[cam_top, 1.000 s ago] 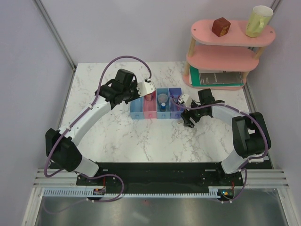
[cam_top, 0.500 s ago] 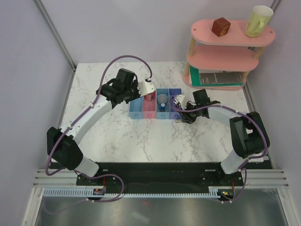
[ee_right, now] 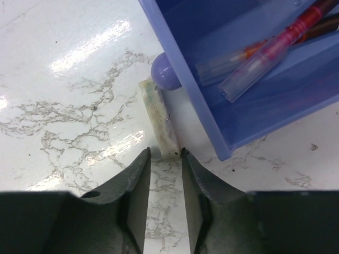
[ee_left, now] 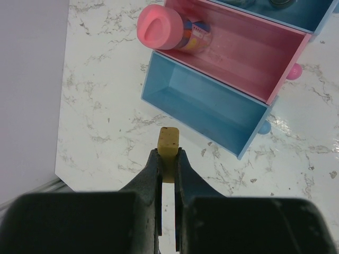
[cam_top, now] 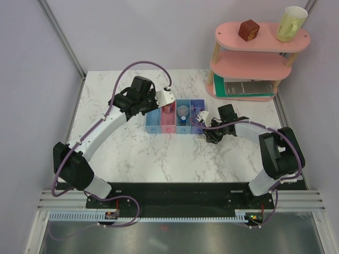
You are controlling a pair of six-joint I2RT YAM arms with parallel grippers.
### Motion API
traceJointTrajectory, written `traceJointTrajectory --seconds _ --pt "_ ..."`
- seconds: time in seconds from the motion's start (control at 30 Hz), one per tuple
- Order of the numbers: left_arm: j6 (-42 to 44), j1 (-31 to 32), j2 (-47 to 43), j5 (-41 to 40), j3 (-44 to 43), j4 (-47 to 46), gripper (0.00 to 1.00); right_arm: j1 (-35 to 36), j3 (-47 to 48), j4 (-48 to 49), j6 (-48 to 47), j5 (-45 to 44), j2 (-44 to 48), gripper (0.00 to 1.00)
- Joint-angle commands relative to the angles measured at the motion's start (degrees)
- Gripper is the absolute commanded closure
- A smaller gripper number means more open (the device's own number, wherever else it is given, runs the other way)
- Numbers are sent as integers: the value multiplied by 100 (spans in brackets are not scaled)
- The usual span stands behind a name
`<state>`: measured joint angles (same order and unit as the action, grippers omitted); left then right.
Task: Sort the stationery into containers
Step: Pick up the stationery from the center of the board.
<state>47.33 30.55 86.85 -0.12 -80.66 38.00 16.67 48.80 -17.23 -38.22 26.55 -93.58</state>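
Jaws of my right gripper (ee_right: 165, 153), wide a second ago, now narrowly flank the beige piece (ee_right: 159, 119) on the tabletop (ee_right: 79, 106) beside the purple-blue bin (ee_right: 212, 127) (whether clamped I cannot tell), readying its lift; my left gripper (ee_left: 168, 159) holds a second beige piece (ee_left: 169, 143) clamped near the light blue bin (ee_left: 212, 108).

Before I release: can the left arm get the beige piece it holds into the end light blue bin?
Probably yes. The left gripper, shut on the beige piece, hangs just short of the light blue bin, which is empty, its open top unobstructed.
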Motion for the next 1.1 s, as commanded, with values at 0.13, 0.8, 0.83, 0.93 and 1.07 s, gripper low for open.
traceJointTrajectory --seconds 0.13,0.8,0.83,0.93,1.07 --pt "-207 -31 86 -50 -283 -91 98 47 -11 -69 51 53 191 71" --pt "-286 -233 1061 -49 235 -345 98 346 157 -114 174 -44 173 89" --pt "-295 -233 1114 -67 227 -398 98 346 157 -122 174 -53 208 89" --pt "-295 -259 1229 -67 191 -460 98 355 139 -166 148 -114 270 92" --pt "-277 -268 1343 -102 165 -530 96 355 156 -280 113 -176 366 93"
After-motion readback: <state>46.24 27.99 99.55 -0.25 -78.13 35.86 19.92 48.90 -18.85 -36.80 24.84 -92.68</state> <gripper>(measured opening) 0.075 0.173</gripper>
